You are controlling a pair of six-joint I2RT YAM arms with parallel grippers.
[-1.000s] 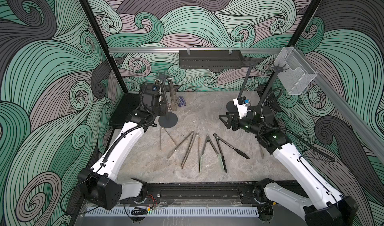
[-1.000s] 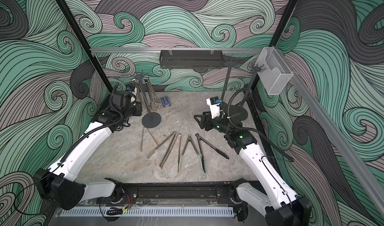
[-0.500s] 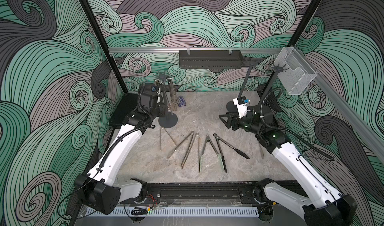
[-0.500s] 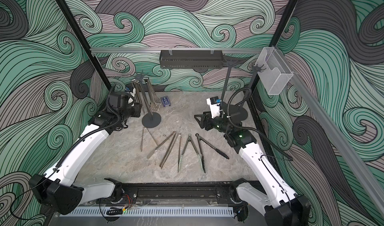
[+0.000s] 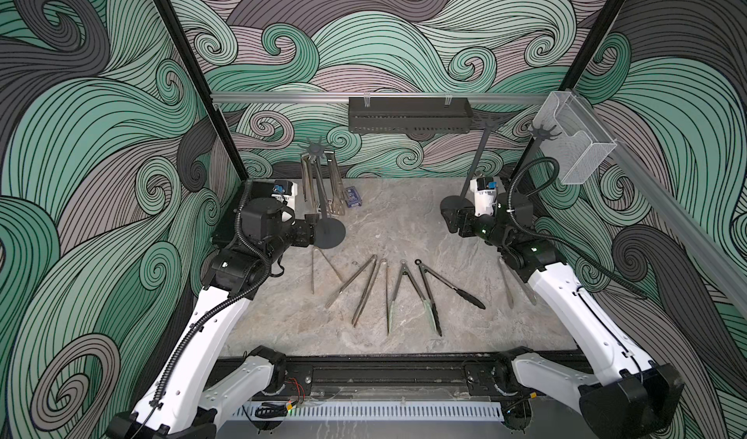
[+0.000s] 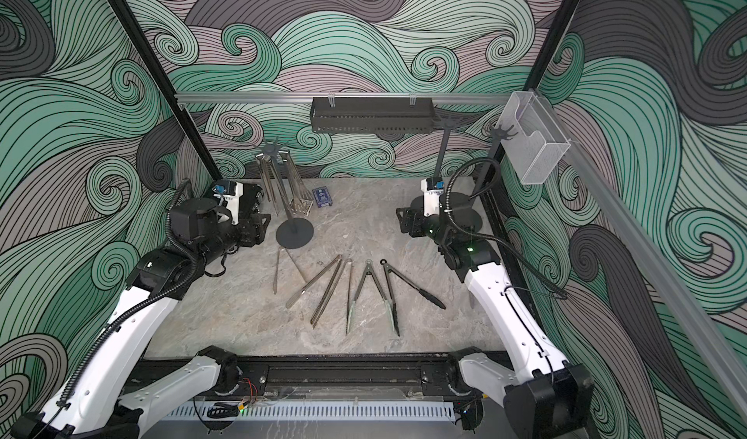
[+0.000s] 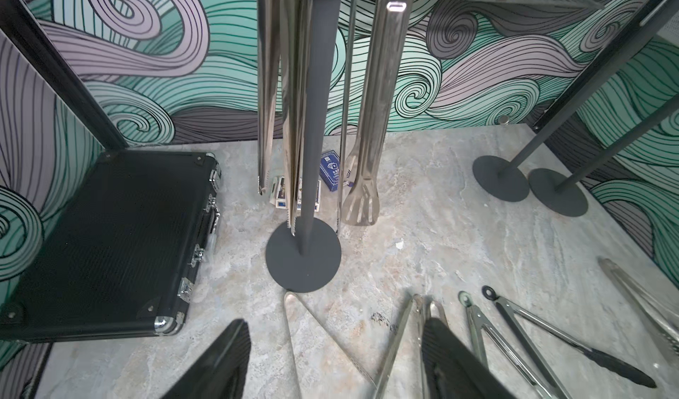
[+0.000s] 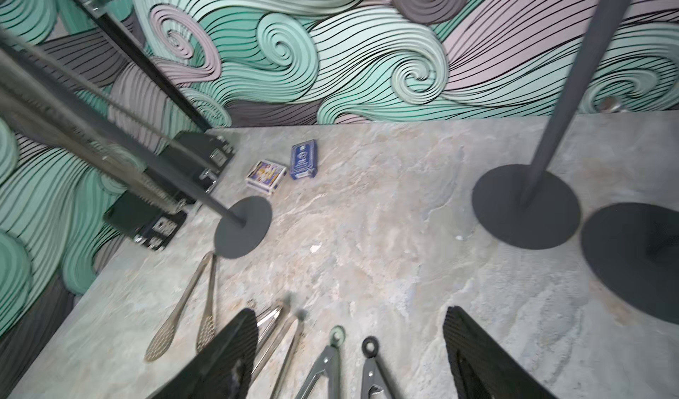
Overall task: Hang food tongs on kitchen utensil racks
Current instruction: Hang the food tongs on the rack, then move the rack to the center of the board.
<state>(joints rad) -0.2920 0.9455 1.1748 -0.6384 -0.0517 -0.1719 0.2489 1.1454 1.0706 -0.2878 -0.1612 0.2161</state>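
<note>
On the left, the left gripper [image 7: 334, 327] hangs wide open and empty, just in front of a rack [image 5: 331, 237]. Steel tongs [image 5: 334, 182] hang from its hooks, either side of the pole. Several loose tongs [image 5: 368, 291] lie fanned across the middle of the table [image 5: 404, 223]. On the right, the right gripper [image 8: 352, 311], also wide and empty, hovers near two more racks [image 5: 478, 154].

Both top views look steeply down from high in front of the loaded rack [image 5: 322, 192], sharing the whole tabletop [image 5: 404, 223]. The left wrist camera faces that rack closely; the right wrist camera sees it from farther off.
</note>
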